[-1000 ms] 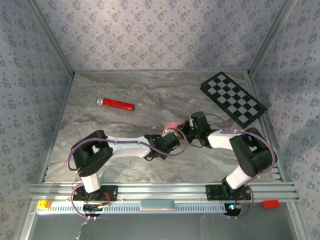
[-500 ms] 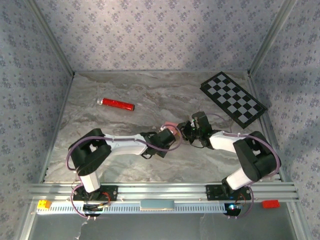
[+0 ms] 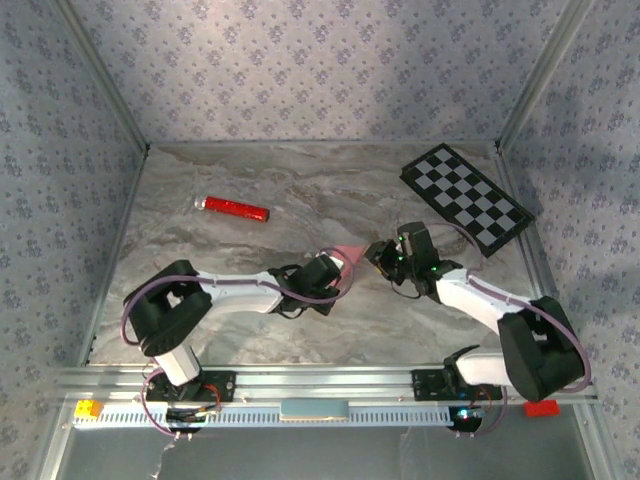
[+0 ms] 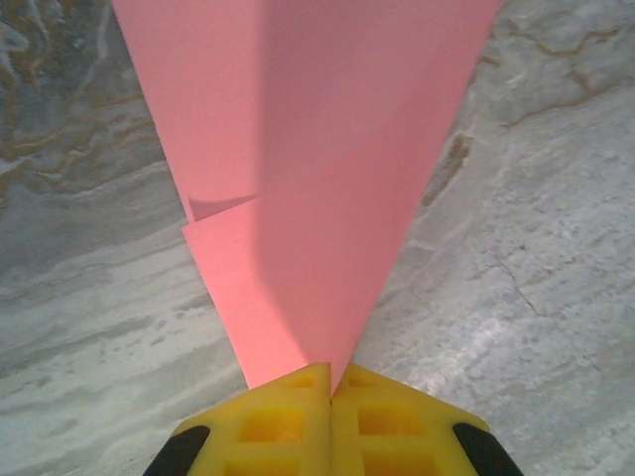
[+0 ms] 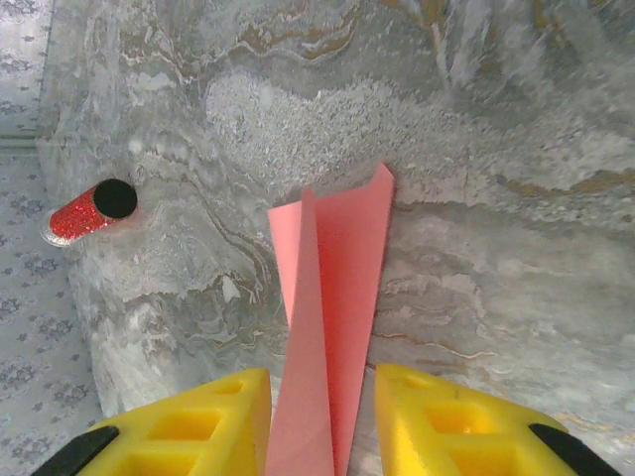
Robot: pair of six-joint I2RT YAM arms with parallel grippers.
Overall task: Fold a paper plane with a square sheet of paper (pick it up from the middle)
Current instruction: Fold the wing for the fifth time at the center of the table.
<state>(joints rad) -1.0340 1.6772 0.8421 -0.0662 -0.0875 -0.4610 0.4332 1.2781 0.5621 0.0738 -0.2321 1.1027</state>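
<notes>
Being clamped at its narrow end by the tightly closed left gripper (image 4: 330, 382), the paper plane (image 4: 317, 178) is found left of the checkerboard (image 3: 467, 198), nearer the arm bases. The right gripper (image 5: 322, 397) is parted, its yellow fingers (image 5: 198, 426) set either side of the paper without touching it. A red cylinder (image 3: 232, 208) is seen well left of the checkerboard.
</notes>
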